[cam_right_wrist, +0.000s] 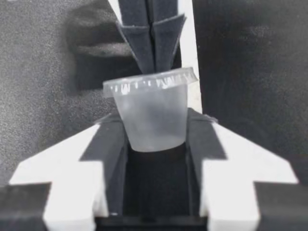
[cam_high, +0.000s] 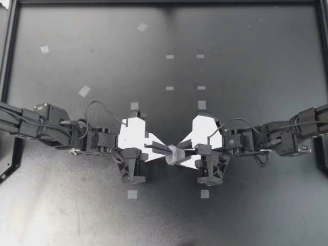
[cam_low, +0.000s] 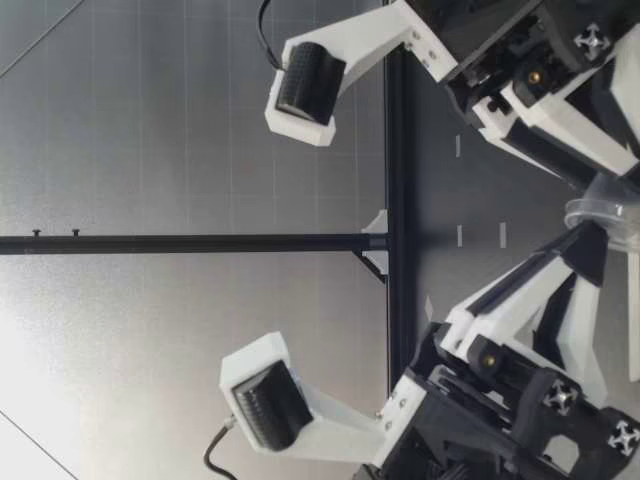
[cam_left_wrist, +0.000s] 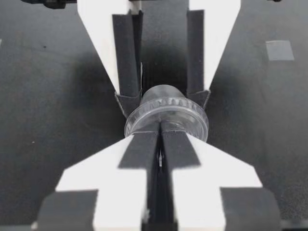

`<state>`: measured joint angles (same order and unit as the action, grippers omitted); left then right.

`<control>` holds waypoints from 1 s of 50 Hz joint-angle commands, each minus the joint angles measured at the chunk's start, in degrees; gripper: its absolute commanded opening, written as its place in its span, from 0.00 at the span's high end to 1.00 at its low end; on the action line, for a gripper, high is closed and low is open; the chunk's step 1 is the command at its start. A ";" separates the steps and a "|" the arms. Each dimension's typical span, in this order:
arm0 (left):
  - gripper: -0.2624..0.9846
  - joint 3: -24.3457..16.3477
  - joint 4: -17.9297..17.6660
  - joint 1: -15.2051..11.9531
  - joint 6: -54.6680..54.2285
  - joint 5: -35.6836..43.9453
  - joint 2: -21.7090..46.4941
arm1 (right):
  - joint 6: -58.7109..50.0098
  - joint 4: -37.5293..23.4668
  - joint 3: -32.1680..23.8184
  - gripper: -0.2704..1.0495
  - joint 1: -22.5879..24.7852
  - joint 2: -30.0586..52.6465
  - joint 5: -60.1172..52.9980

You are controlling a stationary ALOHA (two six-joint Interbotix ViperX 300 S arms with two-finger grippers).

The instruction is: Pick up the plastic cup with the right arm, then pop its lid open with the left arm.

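- right gripper (cam_high: 184, 152): fingers clasp the body of a small clear cup (cam_high: 176, 155) from two sides.
- left gripper (cam_high: 163, 149): fingers clenched almost together, tips at the rim of the lid (cam_right_wrist: 149, 79); whether they pinch that rim cannot be told.
- cup: lies sideways between the two grippers, lid toward the left gripper, over the middle of the dark table (cam_high: 246, 61).
- tape squares (cam_high: 132, 194): on the table nearby.

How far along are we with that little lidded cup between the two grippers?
Done: my right gripper grips the clear plastic cup by its sides, and my left gripper is pinched on the rim of the lid. In hand: that two-sided hold. Left, likely: the lid is not yet off.
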<state>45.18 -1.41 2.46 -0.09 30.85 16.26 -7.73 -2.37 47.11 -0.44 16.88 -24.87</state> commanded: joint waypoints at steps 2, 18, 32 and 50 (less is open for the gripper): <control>0.75 -0.70 0.00 -0.09 0.00 0.00 -0.88 | -0.09 -0.53 -0.70 0.57 0.09 -1.05 -0.18; 0.74 5.01 -0.70 -0.09 -4.13 -1.41 -16.44 | 0.09 -0.70 5.63 0.58 0.09 -8.09 -1.49; 0.58 17.40 -5.27 0.00 -27.25 34.89 -21.36 | 1.93 -1.93 14.41 0.58 0.09 -22.68 -19.86; 0.21 10.11 -5.10 0.00 -58.01 32.52 -14.41 | 12.74 -1.32 14.41 0.57 0.09 -24.79 -31.38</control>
<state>57.74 -6.94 2.55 -56.34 64.42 1.93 4.92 -4.04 62.75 -0.35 -7.82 -55.37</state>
